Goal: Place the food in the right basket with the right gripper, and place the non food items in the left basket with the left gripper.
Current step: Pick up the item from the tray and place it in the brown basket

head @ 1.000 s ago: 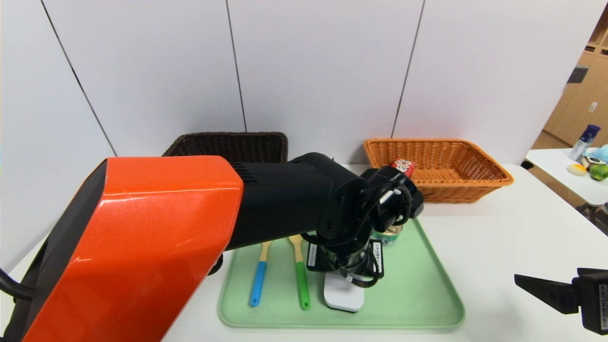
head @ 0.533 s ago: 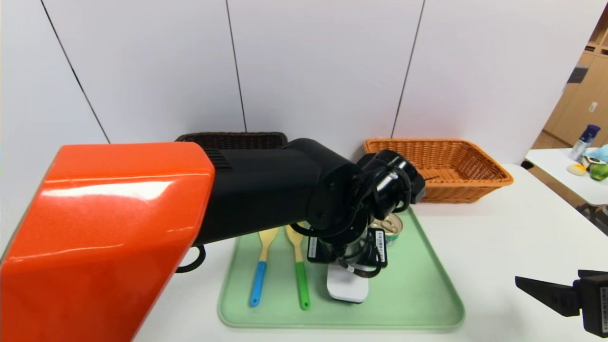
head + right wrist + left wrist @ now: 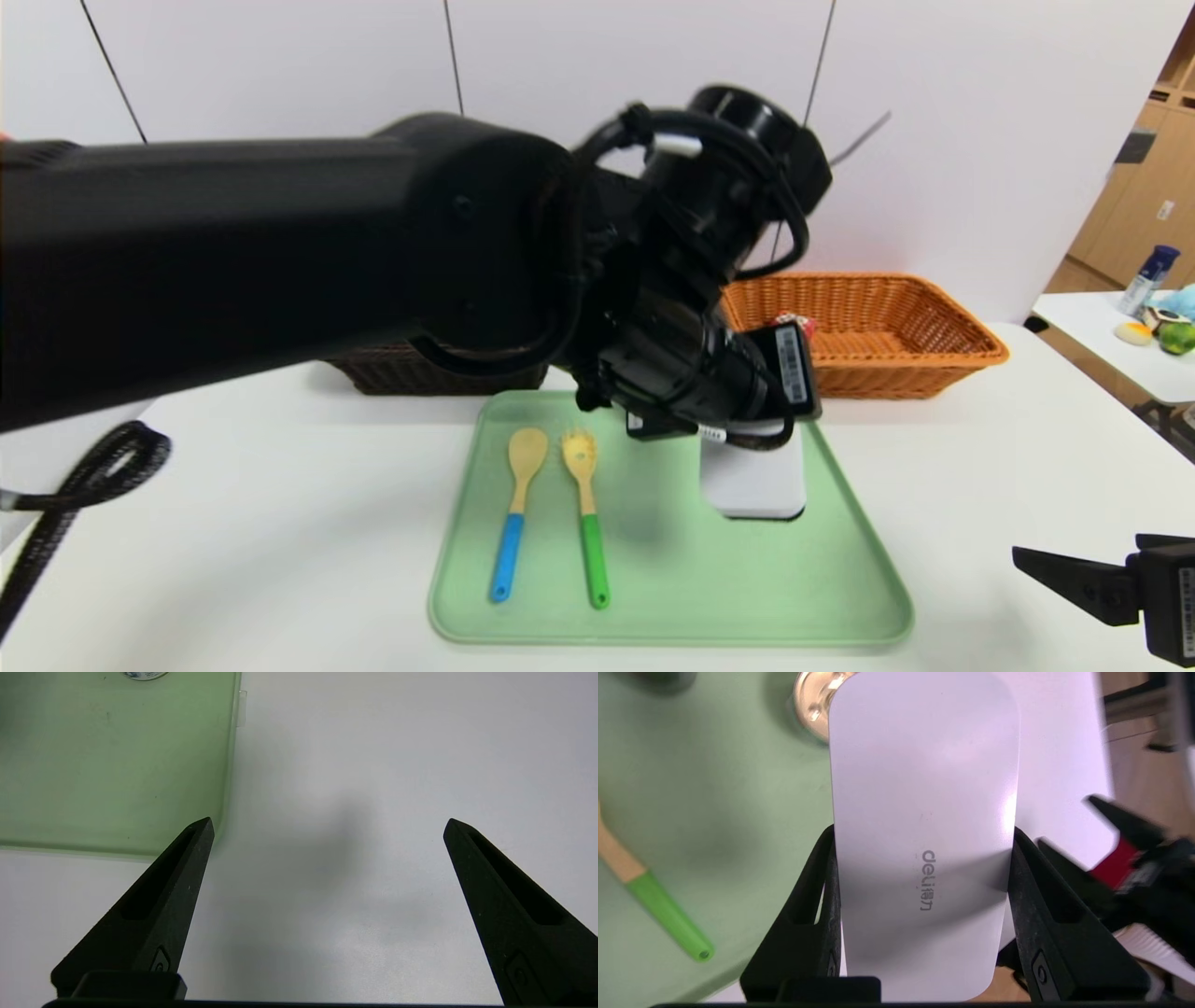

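The left end effector [image 3: 922, 868] is clamped on the white case [image 3: 922, 812], held above the tray [image 3: 672, 597]; carry it level to the brown basket [image 3: 411, 369]; right end effector [image 3: 327, 826] parked agape over the tabletop [image 3: 397, 765].

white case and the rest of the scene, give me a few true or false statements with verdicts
1. The left end effector grips the white case by its two long sides. True.
2. The right end effector holds the tin. False: it is open over bare table beside the green tray.
3. The spoon and fork lie side by side on the tray. True.
4. The fork has a blue handle. False: its handle is green; the spoon's is blue.
5. The orange-tan basket stands on the tray. False: it stands on the table behind it.
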Action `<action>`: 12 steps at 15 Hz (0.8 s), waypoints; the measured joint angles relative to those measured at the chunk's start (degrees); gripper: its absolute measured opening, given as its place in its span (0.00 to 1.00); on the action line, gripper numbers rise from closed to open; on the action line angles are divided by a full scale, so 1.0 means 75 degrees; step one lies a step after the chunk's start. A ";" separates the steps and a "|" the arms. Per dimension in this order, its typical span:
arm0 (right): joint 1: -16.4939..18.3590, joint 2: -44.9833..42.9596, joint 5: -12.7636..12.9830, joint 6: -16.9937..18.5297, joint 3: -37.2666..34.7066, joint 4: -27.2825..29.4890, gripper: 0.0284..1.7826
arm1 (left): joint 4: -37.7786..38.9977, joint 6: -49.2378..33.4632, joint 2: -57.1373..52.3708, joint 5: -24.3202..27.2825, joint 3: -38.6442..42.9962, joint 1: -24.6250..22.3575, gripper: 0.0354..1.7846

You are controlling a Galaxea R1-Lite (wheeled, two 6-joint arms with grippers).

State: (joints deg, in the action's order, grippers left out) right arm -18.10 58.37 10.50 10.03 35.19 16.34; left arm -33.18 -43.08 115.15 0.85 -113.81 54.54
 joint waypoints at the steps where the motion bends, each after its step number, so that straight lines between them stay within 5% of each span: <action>1: 0.0000 0.0013 -0.0003 0.0000 -0.0003 0.0003 0.95 | 0.0486 0.0003 -0.0205 0.0039 0.0000 -0.0236 0.55; 4: 0.0011 0.0046 0.0008 0.0018 0.0003 0.0003 0.95 | 0.1577 0.0159 -0.0704 0.0047 0.0000 -0.1504 0.55; 12: 0.0096 0.0180 0.0008 0.0050 0.0000 0.0003 0.95 | 0.1765 0.0592 -0.0143 0.0044 0.0085 -0.5575 0.55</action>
State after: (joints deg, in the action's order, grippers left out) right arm -17.38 59.72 10.56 10.41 35.19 16.36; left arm -19.94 -38.64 114.08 1.18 -113.18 12.73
